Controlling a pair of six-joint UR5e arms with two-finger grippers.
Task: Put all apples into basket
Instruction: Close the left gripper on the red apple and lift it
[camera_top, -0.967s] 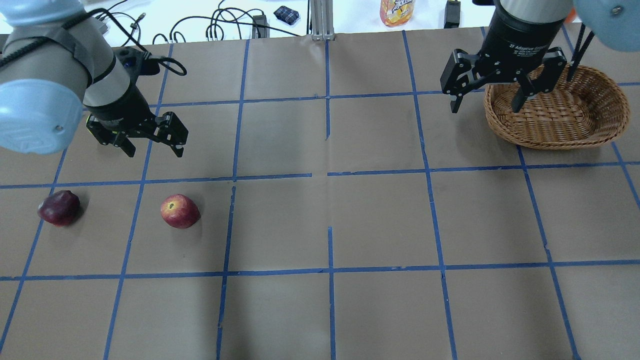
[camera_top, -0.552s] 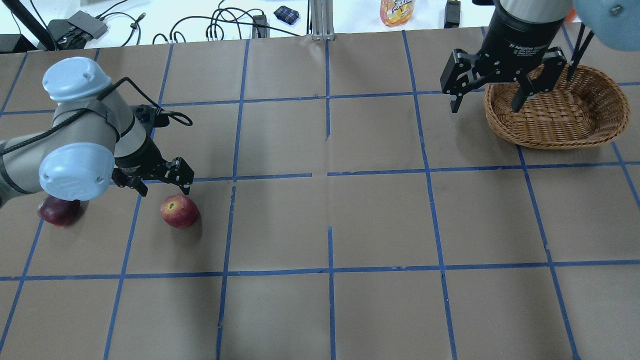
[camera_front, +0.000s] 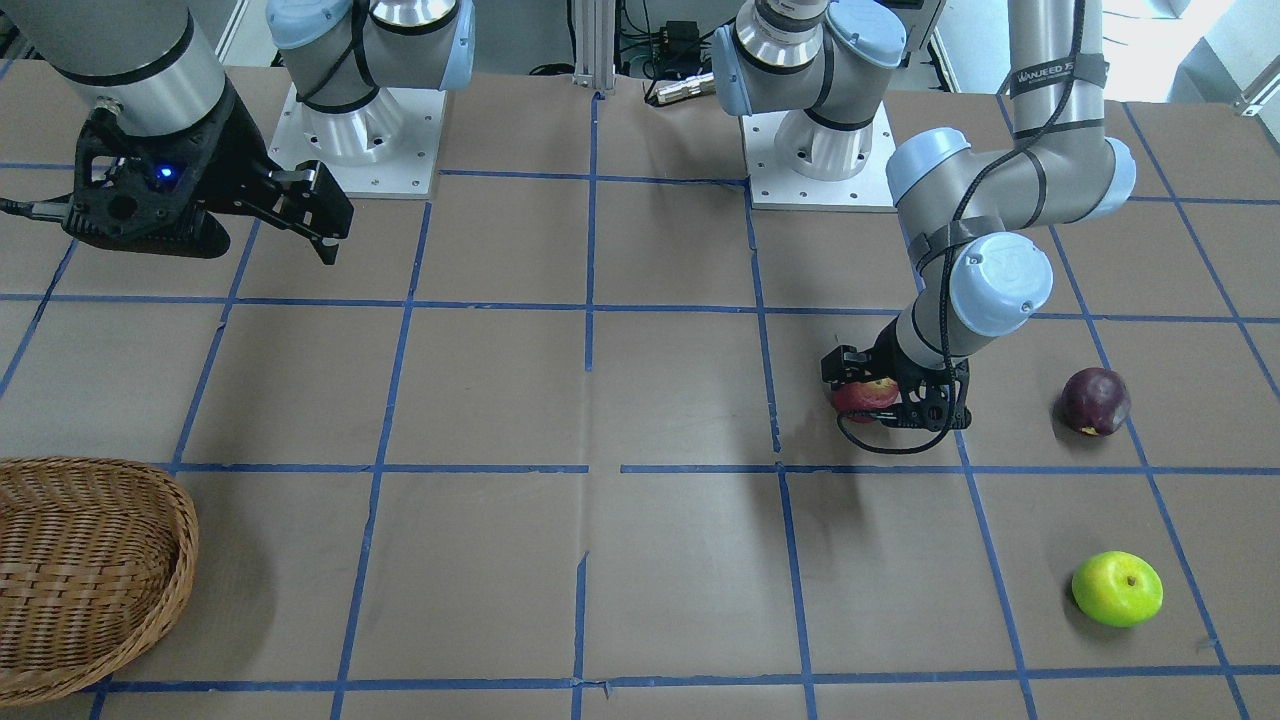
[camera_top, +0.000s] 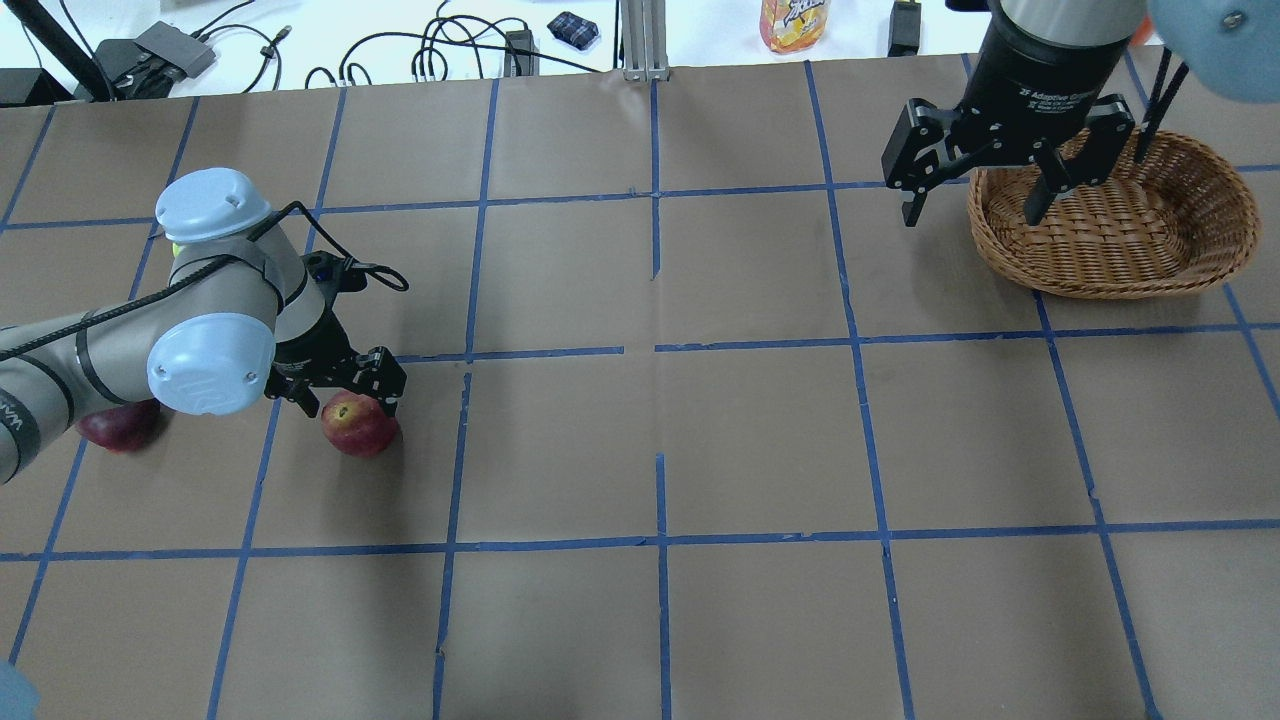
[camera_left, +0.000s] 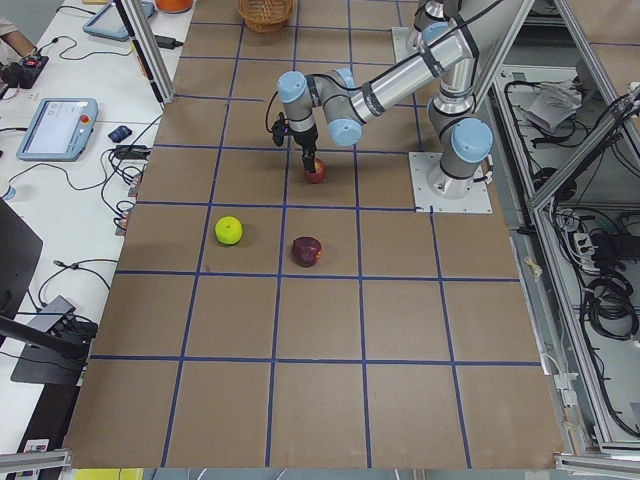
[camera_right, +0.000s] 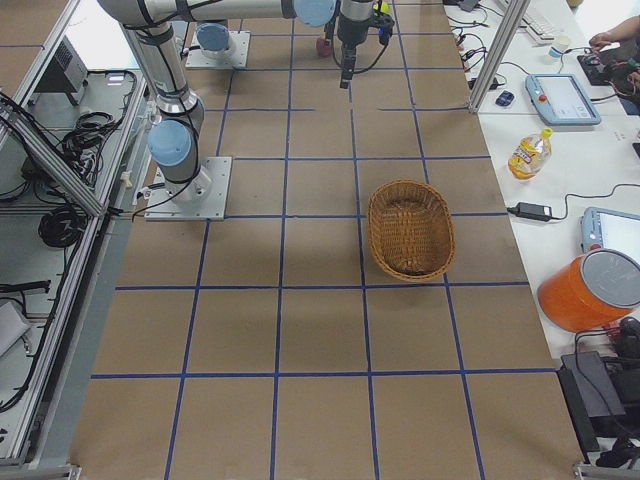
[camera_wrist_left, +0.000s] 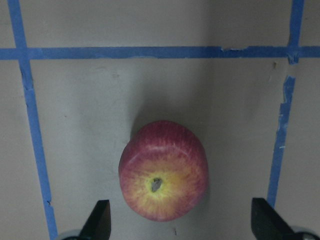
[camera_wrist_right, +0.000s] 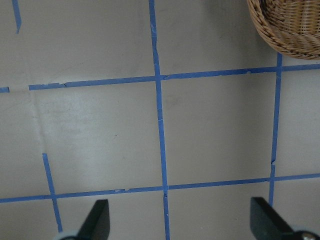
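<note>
The red apple (camera_top: 357, 425) with a yellowish top lies on the table at the left; it also shows in the left wrist view (camera_wrist_left: 163, 170). My left gripper (camera_top: 350, 407) is open and low over it, a finger on each side, not closed. The maroon apple (camera_top: 118, 425) lies further left, partly behind my left arm. The lime green apple (camera_front: 1117, 589) shows in the front view and is hidden in the overhead view. The wicker basket (camera_top: 1110, 280) stands empty at the far right. My right gripper (camera_top: 971, 215) is open and empty, raised beside the basket's left rim.
Brown paper with a blue tape grid covers the table. Beyond its far edge lie cables (camera_top: 440, 50) and a juice bottle (camera_top: 795, 22). An orange bucket (camera_right: 590, 290) and tablets (camera_right: 565, 95) sit on the side bench.
My left arm has swung down and toward the red apple; its open fingers now straddle the apple. The right arm, basket and apples have not moved.
</note>
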